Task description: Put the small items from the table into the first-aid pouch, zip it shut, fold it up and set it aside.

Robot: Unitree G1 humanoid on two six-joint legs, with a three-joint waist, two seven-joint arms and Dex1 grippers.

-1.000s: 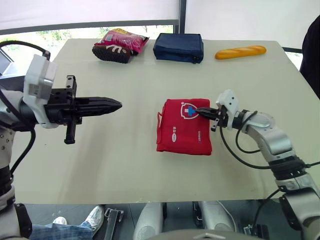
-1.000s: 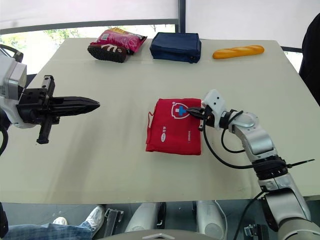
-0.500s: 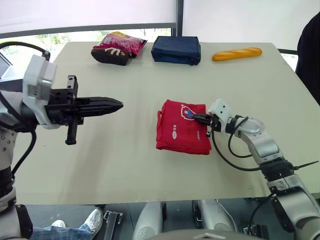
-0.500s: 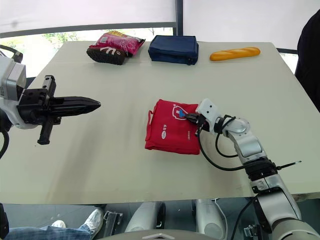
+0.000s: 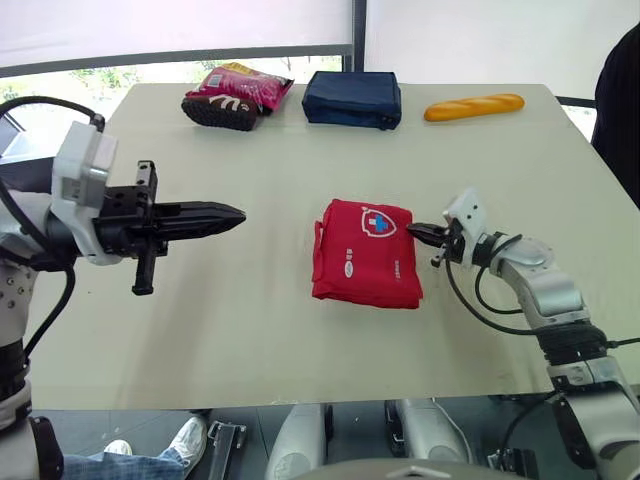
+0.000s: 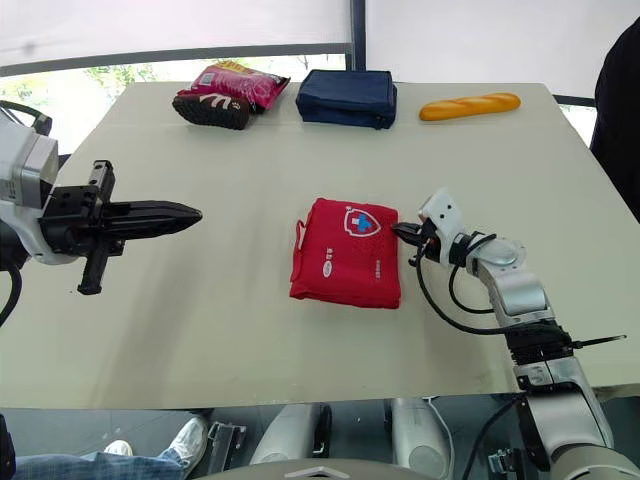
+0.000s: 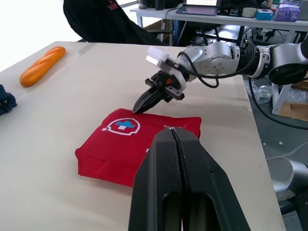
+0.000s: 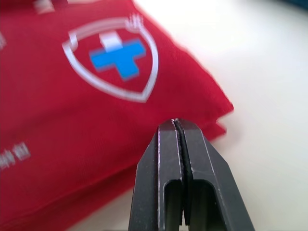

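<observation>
Pouch (image 5: 365,262) lay folded before me, my right gripper (image 5: 418,231) pinched closed at its edge, left gripper (image 5: 230,213) closed too, well apart; snack bag (image 5: 237,93), blue bag (image 5: 355,97) and bread (image 5: 474,106) far behind.

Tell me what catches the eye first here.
A red pouch lies in the middle of the table, with the right gripper, fingers shut, pointing at its right edge. The left gripper, fingers also shut, hovers to the pouch's left. Along the far edge lie a snack bag, a navy case and a bread loaf.

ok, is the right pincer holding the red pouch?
No, the right pincer has its fingers pressed shut on nothing, tips at the edge of the red pouch.
</observation>
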